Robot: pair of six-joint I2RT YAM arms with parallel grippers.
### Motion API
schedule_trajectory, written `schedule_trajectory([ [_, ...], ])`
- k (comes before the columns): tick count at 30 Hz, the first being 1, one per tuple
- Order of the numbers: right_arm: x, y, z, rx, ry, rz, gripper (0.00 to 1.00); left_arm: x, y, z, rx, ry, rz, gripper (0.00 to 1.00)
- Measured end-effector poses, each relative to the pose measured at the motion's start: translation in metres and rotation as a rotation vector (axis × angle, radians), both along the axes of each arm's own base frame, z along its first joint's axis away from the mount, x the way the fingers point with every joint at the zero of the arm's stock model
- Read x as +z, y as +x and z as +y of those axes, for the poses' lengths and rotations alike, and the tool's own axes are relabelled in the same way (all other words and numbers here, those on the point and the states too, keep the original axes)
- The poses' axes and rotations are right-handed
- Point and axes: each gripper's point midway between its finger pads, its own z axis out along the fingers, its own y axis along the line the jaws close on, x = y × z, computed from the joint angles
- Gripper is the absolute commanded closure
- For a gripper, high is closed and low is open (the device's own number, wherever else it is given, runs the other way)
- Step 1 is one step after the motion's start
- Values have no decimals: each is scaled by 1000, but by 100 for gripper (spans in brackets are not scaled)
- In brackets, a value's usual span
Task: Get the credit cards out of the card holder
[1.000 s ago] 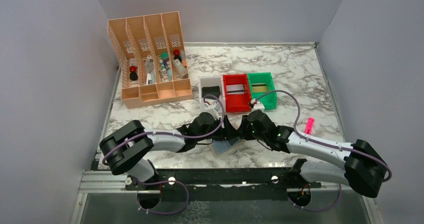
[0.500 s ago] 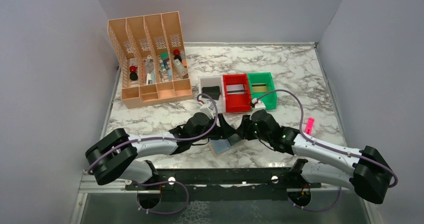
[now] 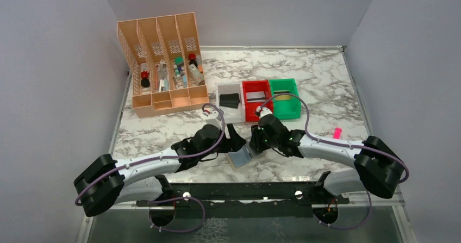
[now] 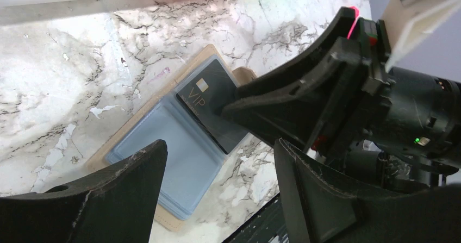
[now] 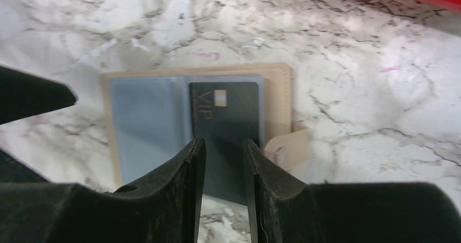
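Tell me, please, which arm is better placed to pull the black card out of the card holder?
Right, I'd say. The right gripper sits directly over the black card in the card holder, jaws narrowly apart at the card's edge. The left gripper hangs wide open, farther back, holding nothing.

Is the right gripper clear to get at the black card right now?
Probably yes: the black card lies exposed in the open card holder, with the right gripper at its edge and nothing between.
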Motion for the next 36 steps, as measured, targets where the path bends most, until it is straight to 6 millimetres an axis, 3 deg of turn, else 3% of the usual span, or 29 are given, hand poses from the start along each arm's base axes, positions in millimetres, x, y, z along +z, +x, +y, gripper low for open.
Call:
schedule_trajectory([
  [6,-27,6,-18,-51,-135,15,63,-17,-7,-8,-78,45,23,24],
  [12,-28,9,-20,-89,-128,8,71,-34,-9,-27,-148,73,71,25],
  [18,-29,2,-21,-162,-2,23,74,-41,-4,-43,-167,80,94,29],
  [26,-30,-6,-17,-234,133,67,80,-58,-6,-34,-92,98,137,33],
  [36,-31,-30,-14,-226,269,142,85,-69,-10,-25,-45,97,149,52],
])
